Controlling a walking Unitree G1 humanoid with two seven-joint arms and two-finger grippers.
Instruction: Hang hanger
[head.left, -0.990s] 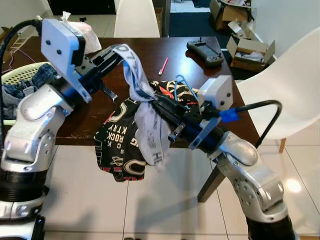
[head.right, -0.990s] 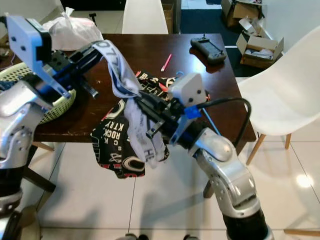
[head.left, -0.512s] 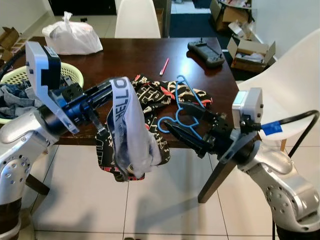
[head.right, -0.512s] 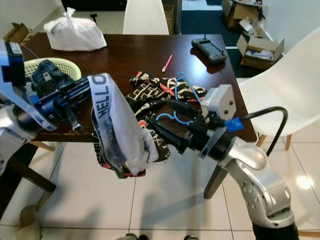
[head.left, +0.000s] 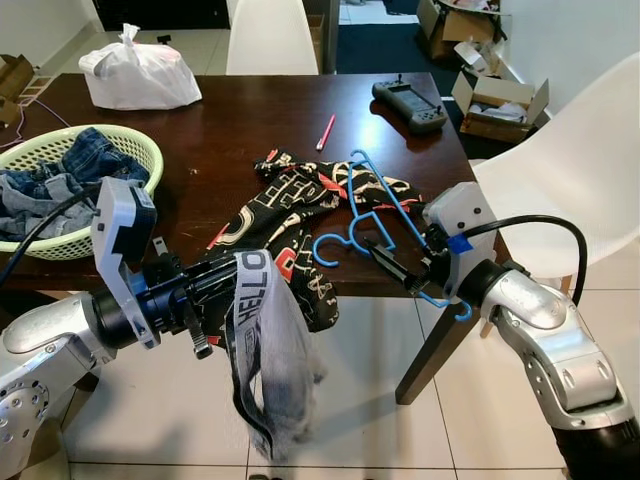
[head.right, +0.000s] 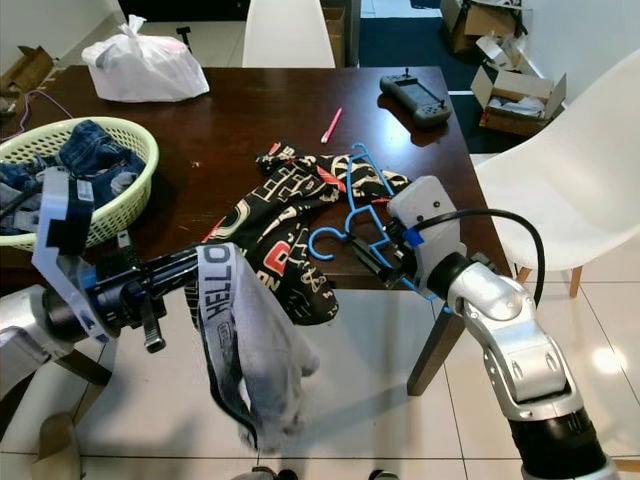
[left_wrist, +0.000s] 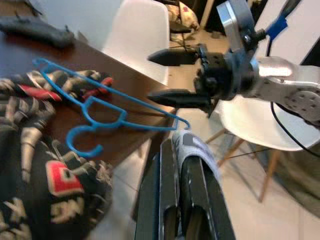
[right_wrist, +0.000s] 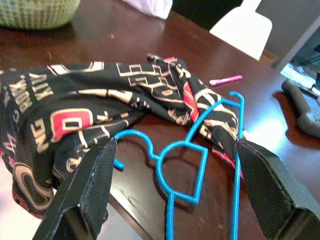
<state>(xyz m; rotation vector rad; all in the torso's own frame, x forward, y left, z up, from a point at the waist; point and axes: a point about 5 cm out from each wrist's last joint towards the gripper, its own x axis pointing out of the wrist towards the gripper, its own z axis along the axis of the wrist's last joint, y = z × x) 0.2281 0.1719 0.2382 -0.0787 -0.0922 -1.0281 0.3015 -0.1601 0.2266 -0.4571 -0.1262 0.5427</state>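
**Blue hanger lies on the table**

Left eye view: The hanger (head.left: 372, 222) lies on the table (head.left: 220, 130), near its front edge. Part of it rests on the black cloth (head.left: 290, 215), and one end sticks out past the table edge. The right gripper (head.left: 398, 262) is at that front edge, right by the hanger. The left gripper (head.left: 215, 300) is in front of the table, lower down. Grey shorts (head.left: 268, 365) hang from it toward the floor. A green basket (head.left: 75, 150) of jeans sits on the table's left end. A white bag (head.left: 140, 72) sits at the table's far side.

Left wrist view: The left fingers (left_wrist: 172, 200) are pressed together on the waistband of the shorts. The hanger lies on the table past them.

Right wrist view: The right fingers (right_wrist: 92, 180) are spread wide with nothing gripped. The hanger sits on the table between them, next to the black cloth.
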